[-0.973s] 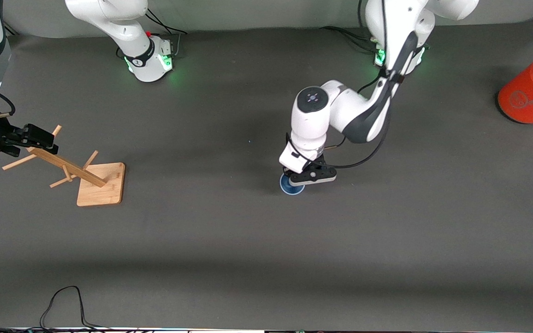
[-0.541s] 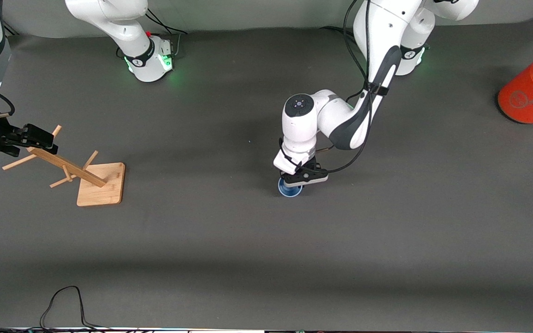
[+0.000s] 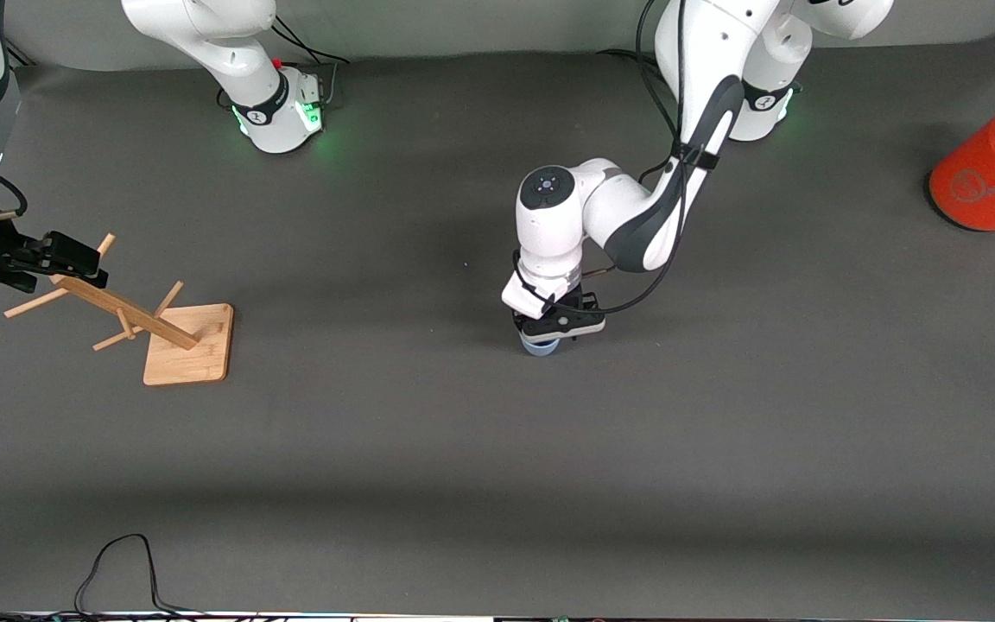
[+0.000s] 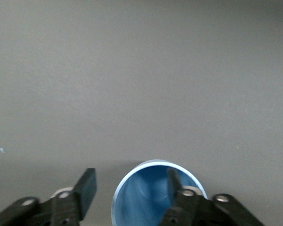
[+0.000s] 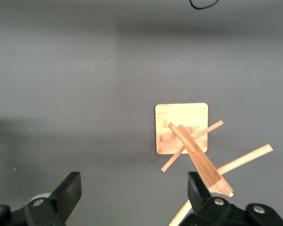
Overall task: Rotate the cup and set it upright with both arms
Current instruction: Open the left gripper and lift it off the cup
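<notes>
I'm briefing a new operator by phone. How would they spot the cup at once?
Follow the left arm from its base to the middle of the grey table: the left gripper is open, one finger inside the cup. It is small, pale blue, open-topped, unlike the large orange cylinder at the table's end.

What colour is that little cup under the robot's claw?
Blue. The cup shows best in the left wrist view, its open mouth facing the camera.
</notes>
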